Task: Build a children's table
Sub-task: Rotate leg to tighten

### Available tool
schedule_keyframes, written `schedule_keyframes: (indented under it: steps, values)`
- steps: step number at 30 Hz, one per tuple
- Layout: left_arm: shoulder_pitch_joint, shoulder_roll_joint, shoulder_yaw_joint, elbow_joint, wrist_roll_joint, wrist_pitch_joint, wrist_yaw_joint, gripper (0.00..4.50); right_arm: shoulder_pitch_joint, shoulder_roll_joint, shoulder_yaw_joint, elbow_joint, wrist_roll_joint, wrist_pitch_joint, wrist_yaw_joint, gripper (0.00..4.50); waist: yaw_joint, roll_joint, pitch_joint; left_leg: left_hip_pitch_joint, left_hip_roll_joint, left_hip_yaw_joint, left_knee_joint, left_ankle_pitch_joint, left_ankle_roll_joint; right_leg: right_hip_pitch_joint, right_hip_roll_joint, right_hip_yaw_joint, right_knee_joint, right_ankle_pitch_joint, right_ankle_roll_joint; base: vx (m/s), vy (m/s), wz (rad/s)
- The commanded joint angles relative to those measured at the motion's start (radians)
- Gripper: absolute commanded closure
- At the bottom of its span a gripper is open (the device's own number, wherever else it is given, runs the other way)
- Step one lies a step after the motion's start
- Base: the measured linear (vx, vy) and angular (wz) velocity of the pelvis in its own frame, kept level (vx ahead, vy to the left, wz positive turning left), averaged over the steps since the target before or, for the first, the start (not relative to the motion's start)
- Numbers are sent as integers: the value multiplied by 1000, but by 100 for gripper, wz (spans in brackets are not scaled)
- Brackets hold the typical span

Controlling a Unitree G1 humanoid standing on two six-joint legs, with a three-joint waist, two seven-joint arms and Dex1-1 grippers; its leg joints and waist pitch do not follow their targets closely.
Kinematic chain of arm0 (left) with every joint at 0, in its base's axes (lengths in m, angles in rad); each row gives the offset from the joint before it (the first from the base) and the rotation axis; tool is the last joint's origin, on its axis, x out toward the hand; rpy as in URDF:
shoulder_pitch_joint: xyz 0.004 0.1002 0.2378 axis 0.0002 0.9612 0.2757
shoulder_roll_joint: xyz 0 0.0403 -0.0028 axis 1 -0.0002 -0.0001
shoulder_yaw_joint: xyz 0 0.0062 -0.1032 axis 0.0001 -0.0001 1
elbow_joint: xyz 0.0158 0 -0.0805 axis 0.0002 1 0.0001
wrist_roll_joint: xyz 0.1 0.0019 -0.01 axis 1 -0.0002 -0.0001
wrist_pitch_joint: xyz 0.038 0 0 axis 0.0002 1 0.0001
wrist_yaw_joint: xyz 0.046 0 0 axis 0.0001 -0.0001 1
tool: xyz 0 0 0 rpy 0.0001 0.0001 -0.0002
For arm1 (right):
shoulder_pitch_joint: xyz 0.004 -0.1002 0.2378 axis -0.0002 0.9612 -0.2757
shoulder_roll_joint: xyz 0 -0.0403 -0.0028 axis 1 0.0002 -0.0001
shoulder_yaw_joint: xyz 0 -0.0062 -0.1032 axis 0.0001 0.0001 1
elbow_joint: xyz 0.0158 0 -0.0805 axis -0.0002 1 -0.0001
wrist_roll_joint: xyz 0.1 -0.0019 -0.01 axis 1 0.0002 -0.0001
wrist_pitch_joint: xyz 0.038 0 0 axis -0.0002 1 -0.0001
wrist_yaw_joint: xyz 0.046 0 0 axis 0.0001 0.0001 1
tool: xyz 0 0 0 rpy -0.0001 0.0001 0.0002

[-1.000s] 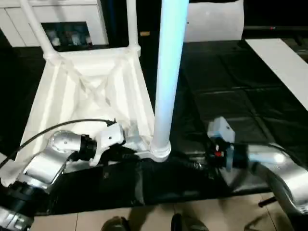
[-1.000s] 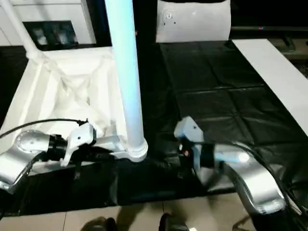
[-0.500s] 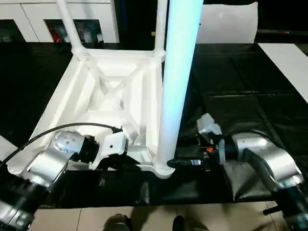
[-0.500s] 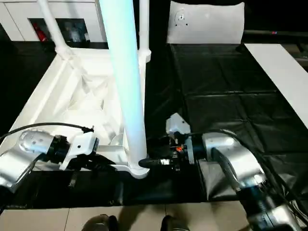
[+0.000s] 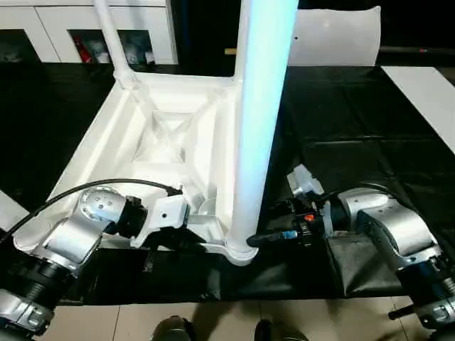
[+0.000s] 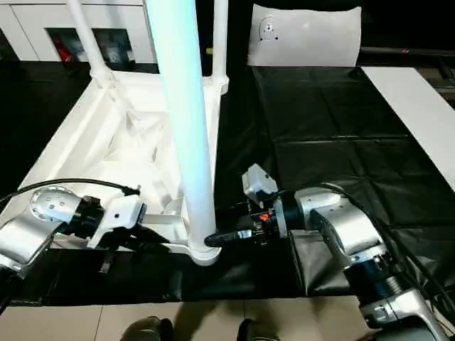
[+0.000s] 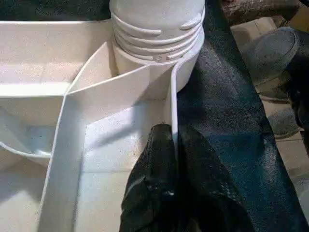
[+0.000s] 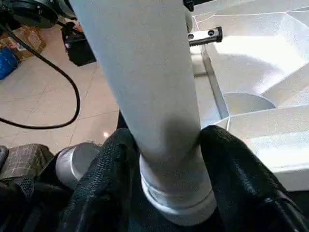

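Tabletop point(image 5: 167, 135) lies upside down on the black-covered work table, ribbed underside up, near edge toward the robot. White plastic, diagonal ribs crossing in the middle, round sockets at the corners. Two far legs already stand in their sockets — far-left leg point(image 5: 110, 35) leaning a bit outward, far-right leg point(image 6: 220, 39) upright. The near-right leg point(image 5: 259, 121) is the big pale tube up the middle of the head views, its base sitting in the near-right corner socket point(image 5: 240, 250). Left wrist view shows thread rings on the base just above the socket collar, so my guess is it isn't fully seated yet.

Right gripper point(image 8: 164, 159) has its fingers point(image 8: 104, 169) clamped on the near-right leg low down, just above the socket. Left gripper point(image 7: 169, 159) has its fingers pinched together on a thin upright rib of the tabletop close to that same corner, bracing it.

Step in hand looks like seating or twisting this leg home. To do it well: keep the tube vertical over the socket, press down along its axis, hold the tabletop firmly so it doesn't slide on the slick sheet. Grip low — tall tube tips easily.

Small stuff: shoes point(image 5: 174, 330) on the floor below the table edge.
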State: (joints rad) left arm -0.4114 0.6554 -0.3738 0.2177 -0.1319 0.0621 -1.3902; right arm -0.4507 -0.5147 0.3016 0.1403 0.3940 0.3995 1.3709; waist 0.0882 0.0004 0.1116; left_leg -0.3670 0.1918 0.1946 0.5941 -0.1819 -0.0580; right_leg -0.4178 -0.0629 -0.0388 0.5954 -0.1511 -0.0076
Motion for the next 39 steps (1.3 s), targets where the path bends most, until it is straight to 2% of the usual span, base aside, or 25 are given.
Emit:
schedule_keyframes:
  steps: [1, 2, 5, 7, 8, 9, 11, 12, 13, 14, 16, 17, 18, 19, 20, 21, 22, 24, 27, 29, 30, 32, 35, 36, 39]
  values:
    - [-20, -26, -30, -15, -12, 7, -22, 450, -3, 13, 29, 3, -9, 6, 5, 266, -8, -2, -66, 19, 38, -17, -77, -260, 10, 38, -70, 44, -73, -408, -205, 0, 0, 0]
    - [-25, -56, -7, -10, -29, 60, 17, 450, 9, 20, 13, -10, 9, 30, -13, 274, -10, 0, -62, 19, 39, -17, -79, -269, 7, 37, -70, 44, -74, -424, -201, 0, 0, 0]
    - [-42, -95, 13, 4, -28, 113, 85, 450, 34, 29, -14, -38, 24, 51, -56, 294, -8, -1, -59, 25, 38, -19, -79, -297, 4, 32, -71, 44, -84, -484, -186, 0, 0, 0]
    - [-54, -113, 19, 13, -20, 137, 119, 450, 47, 36, -29, -53, 27, 65, -89, 308, -10, -3, -58, 24, 35, -21, -80, -305, 0, 33, -71, 42, -88, -520, -168, 0, 0, 0]
    - [-69, -149, 34, 21, -19, 190, 175, 450, 67, 54, -49, -78, 18, 77, -158, 317, -13, -3, -55, 23, 34, -22, -81, -311, -3, 32, -71, 42, -94, -550, -151, 0, 0, 0]
    - [-71, -153, 36, 22, -20, 196, 181, 450, 70, 56, -51, -80, 17, 78, -166, 324, -13, -3, -55, 23, 34, -22, -81, -311, -3, 32, -71, 42, -94, -550, -151, 0, 0, 0]
    - [-94, -209, 53, 38, -12, 251, 255, 450, 96, 98, -70, -109, -18, 93, -289, 349, -21, -8, -56, 19, 28, -28, -80, -307, -7, 32, -74, 36, -101, -614, -117, 0, 0, 0]
    - [-109, -245, 58, 57, 6, 276, 308, 450, 103, 141, -87, -115, -37, 115, -379, 349, -30, -5, -54, 16, 26, -29, -81, -310, -8, 31, -72, 34, -103, -628, -108, 0, 0, 0]
    - [-118, -269, 61, 71, 18, 293, 344, 450, 108, 170, -99, -119, -49, 130, -439, 358, -30, -5, -54, 16, 26, -29, -81, -310, -8, 31, -72, 34, -103, -628, -108, 0, 0, 0]
    - [-124, -283, 63, 78, 26, 303, 367, 450, 110, 189, -107, -121, -56, 142, -475, 366, -42, -10, -52, 20, 18, -31, -75, -327, -12, 26, -71, 27, -114, -692, -82, 0, 0, 0]
    - [-147, -326, 67, 118, 49, 315, 436, 450, 109, 248, -123, -123, -74, 162, -574, 385, -51, -12, -52, 10, 16, -34, -77, -319, -11, 32, -72, 23, -116, -711, -64, 0, 0, 0]
    - [-162, -348, 69, 140, 59, 322, 469, 450, 104, 279, -132, -121, -84, 176, -630, 390, -62, -7, -53, 10, 16, -40, -78, -335, -3, 31, -74, 16, -124, -726, -50, 0, 0, 0]
    - [-166, -353, 69, 144, 61, 324, 477, 450, 102, 289, -135, -118, -86, 179, -646, 398, -63, -5, -55, 7, 17, -42, -79, -326, -1, 35, -76, 15, -124, -711, -52, 0, 0, 0]
    - [-172, -363, 70, 153, 65, 328, 491, 450, 98, 307, -141, -113, -91, 185, -676, 408, -63, -1, -59, 7, 22, -45, -85, -305, 4, 37, -77, 15, -123, -652, -71, 0, 0, 0]
    - [-184, -383, 74, 169, 73, 330, 523, 450, 92, 339, -152, -103, -94, 195, -727, 419, -59, 0, -60, 11, 28, -43, -86, -291, 9, 30, -74, 21, -119, -572, -98, 0, 0, 0]
    - [-197, -404, 76, 186, 78, 333, 551, 450, 82, 372, -159, -87, -105, 199, -781, 419, -59, 0, -60, 11, 28, -43, -86, -291, 9, 30, -74, 21, -119, -572, -98, 0, 0, 0]
    - [-216, -430, 76, 209, 92, 327, 589, 450, 69, 411, -159, -65, -118, 187, -830, 431, -56, 1, -57, 18, 26, -35, -85, -296, 10, 23, -68, 24, -117, -522, -122, 0, 0, 0]
    - [-235, -457, 71, 232, 108, 321, 617, 450, 53, 455, -163, -38, -143, 169, -896, 447, -56, -3, -61, 8, 28, -36, -90, -273, 3, 33, -71, 29, -98, -421, -156, 0, 0, 0]
    - [-250, -477, 68, 252, 130, 314, 642, 450, 43, 490, -173, -26, -163, 160, -949, 447, -54, -4, -63, 9, 25, -34, -89, -256, 9, 36, -74, 31, -94, -387, -167, 0, 0, 0]
    - [-259, -479, 70, 266, 146, 304, 656, 450, 65, 493, -171, -68, -189, 155, -978, 447, -52, -1, -68, 7, 27, -34, -89, -209, 21, 42, -76, 32, -85, -315, -183, 0, 0, 0]
    - [-261, -473, 71, 272, 152, 299, 663, 450, 88, 483, -162, -104, -191, 150, -973, 421, -51, -1, -70, 5, 26, -32, -86, -183, 29, 45, -74, 33, -80, -259, -192, 51, 1, 4]
    - [-257, -454, 67, 272, 159, 294, 658, 450, 122, 462, -153, -152, -187, 137, -950, 414, -46, -2, -72, 3, 25, -29, -83, -135, 55, 52, -74, 34, -72, -174, -207, 51, -5, 6]
    - [-244, -423, 64, 262, 158, 286, 630, 450, 164, 427, -155, -207, -170, 127, -918, 377, -44, -3, -73, -1, 23, -28, -81, -113, 77, 58, -76, 33, -69, -150, -219, 0, 0, 0]
    - [-233, -400, 64, 252, 154, 273, 605, 450, 193, 401, -165, -247, -154, 126, -893, 377, -47, -4, -68, -4, 22, -30, -85, -148, 71, 59, -77, 30, -79, -227, -211, 0, 0, 0]
    - [-220, -375, 71, 246, 150, 263, 574, 450, 227, 369, -184, -296, -130, 120, -853, 351, -51, -6, -64, -3, 24, -31, -88, -189, 59, 58, -78, 31, -88, -324, -180, 0, 0, 0]
